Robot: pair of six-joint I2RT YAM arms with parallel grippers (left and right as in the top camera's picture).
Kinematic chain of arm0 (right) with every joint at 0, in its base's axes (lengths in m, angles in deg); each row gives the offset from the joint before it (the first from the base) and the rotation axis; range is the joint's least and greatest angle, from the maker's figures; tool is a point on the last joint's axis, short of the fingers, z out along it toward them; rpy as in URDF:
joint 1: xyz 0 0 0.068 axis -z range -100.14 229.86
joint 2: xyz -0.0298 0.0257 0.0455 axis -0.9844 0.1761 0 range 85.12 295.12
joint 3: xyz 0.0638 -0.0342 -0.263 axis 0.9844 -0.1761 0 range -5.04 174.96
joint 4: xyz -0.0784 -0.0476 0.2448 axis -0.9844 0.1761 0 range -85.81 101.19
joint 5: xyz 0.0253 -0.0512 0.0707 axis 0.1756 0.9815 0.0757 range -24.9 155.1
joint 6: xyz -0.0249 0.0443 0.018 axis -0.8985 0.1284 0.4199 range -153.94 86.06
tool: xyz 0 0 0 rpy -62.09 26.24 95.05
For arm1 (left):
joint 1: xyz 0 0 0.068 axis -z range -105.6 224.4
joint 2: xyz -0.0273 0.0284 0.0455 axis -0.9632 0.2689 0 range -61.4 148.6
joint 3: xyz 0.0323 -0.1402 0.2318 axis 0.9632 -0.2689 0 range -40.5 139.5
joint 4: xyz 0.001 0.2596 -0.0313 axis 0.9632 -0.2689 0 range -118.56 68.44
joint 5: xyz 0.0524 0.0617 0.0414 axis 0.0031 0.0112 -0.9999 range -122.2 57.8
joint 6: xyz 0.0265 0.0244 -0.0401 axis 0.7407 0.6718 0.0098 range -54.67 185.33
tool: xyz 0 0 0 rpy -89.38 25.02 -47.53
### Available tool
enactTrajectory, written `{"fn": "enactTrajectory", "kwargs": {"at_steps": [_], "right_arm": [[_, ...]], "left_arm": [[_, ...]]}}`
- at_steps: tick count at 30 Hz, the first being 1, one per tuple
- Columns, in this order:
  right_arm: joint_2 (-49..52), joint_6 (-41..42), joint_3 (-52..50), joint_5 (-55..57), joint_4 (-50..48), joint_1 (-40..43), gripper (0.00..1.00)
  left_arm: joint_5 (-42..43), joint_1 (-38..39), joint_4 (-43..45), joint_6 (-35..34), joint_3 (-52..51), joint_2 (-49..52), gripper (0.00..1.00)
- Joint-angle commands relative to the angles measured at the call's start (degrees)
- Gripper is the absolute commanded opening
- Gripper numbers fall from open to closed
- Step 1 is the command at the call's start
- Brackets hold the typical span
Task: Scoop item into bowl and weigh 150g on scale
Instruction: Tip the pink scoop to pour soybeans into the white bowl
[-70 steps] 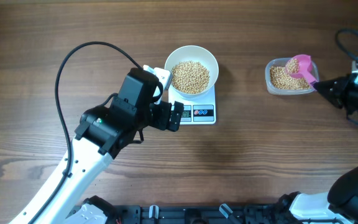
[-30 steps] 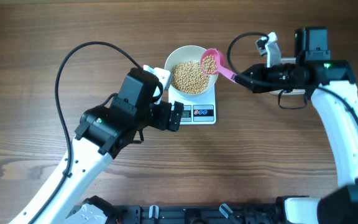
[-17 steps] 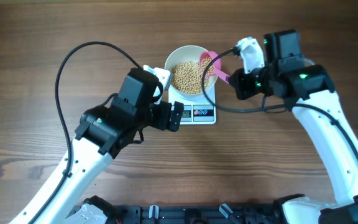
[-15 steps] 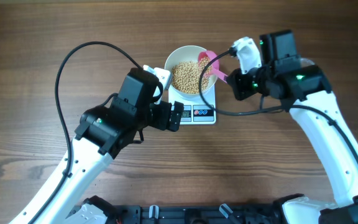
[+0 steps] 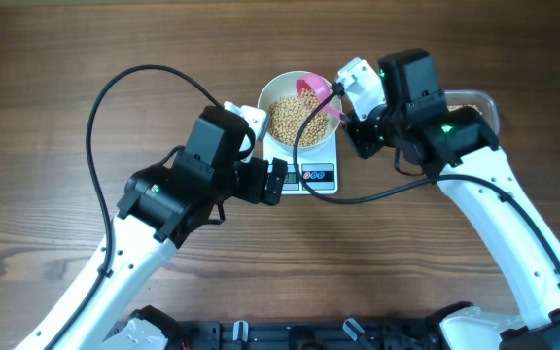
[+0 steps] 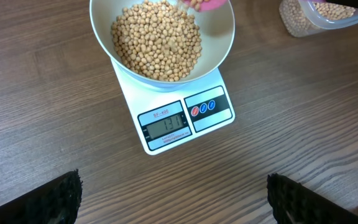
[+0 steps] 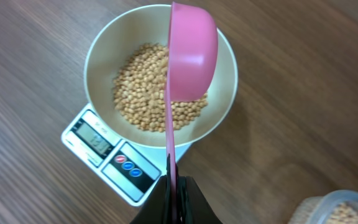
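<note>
Small tan beans (image 6: pixel 157 40) are half filling the round white bowl (image 6: pixel 221 38), which is sitting upright on the flat white scale (image 6: pixel 185 121), its display facing near.

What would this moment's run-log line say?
phase: scoop tilted over bowl | right end effector: shut on scoop | left end effector: open, empty | bowl: on scale, holds beans

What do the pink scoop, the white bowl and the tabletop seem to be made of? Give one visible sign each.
The pink scoop: probably plastic, smooth and matt; even colour, thin moulded handle.
The white bowl: ceramic or plastic, cannot tell; smooth wall with a soft sheen.
The tabletop: wood or wood-look laminate, matt; brown grain streaks run along it.
</note>
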Motion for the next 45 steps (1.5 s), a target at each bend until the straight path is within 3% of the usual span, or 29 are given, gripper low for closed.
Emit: {"fn": "enactTrajectory", "kwargs": {"at_steps": [1,45], "right_arm": [[-1.22,-2.43,1.46,2.62,-0.48,-0.24,0.04],[-1.27,-11.50,1.44,6.23,-4.13,-2.16,0.04]], "left_arm": [[-0.74,0.15,0.13,-0.52,-0.26,-0.42,1.00],[-0.74,0.15,0.13,-0.52,-0.26,-0.42,1.00]]}}
